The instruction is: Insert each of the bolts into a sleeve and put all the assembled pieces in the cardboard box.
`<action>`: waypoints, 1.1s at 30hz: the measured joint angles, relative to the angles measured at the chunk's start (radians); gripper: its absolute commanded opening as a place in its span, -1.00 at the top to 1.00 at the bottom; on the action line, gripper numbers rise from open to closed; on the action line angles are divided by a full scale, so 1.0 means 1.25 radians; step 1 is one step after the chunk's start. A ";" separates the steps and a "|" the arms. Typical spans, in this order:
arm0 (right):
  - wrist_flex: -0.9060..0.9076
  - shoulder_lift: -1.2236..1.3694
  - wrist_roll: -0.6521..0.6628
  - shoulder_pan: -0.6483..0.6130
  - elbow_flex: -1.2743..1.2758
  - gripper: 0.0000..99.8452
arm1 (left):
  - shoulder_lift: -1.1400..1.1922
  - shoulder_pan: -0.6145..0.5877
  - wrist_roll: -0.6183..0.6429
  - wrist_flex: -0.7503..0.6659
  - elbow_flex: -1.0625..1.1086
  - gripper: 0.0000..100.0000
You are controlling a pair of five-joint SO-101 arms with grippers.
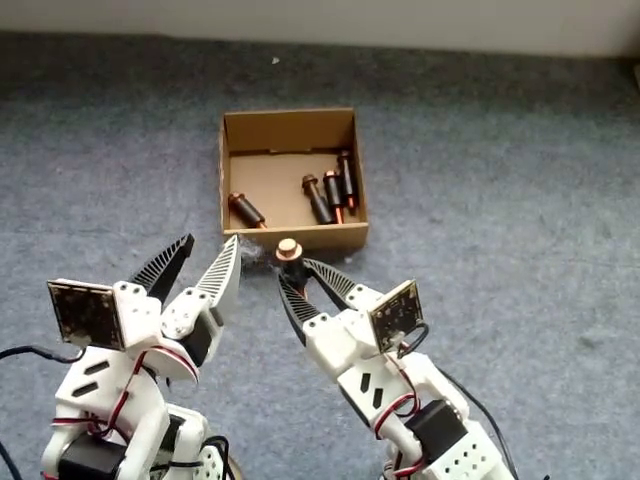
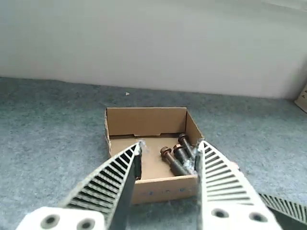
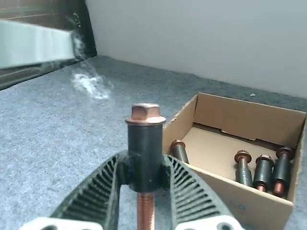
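Observation:
My right gripper (image 1: 292, 272) is shut on an assembled piece (image 3: 144, 153), a copper bolt standing upright through a black sleeve, held just in front of the cardboard box (image 1: 290, 122). From above, the bolt's head (image 1: 289, 249) sits beside the box's near wall. Several assembled pieces (image 1: 328, 192) lie inside the box, one apart at its left (image 1: 246, 210). They also appear in the right wrist view (image 3: 263, 170) and the left wrist view (image 2: 175, 155). My left gripper (image 1: 207, 250) is open with nothing between its fingers, left of the held piece, aimed at the box (image 2: 146, 120).
Grey carpet (image 1: 500, 200) covers the surface all around the box. A pale wall (image 2: 153, 43) rises behind it. The left arm's finger (image 3: 43, 45) shows close beside the held piece in the right wrist view.

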 measured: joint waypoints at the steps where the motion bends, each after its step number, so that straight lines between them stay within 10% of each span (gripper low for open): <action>1: 0.000 0.000 0.000 0.011 0.000 0.99 | -0.001 0.000 -0.004 0.017 -0.002 0.59; 17: 0.000 0.071 0.000 0.099 -0.066 0.99 | 0.002 -0.118 -0.232 0.108 0.255 0.59; 33: -0.217 0.950 0.000 0.139 -0.514 0.98 | 0.002 -0.177 -0.248 -0.032 0.425 0.59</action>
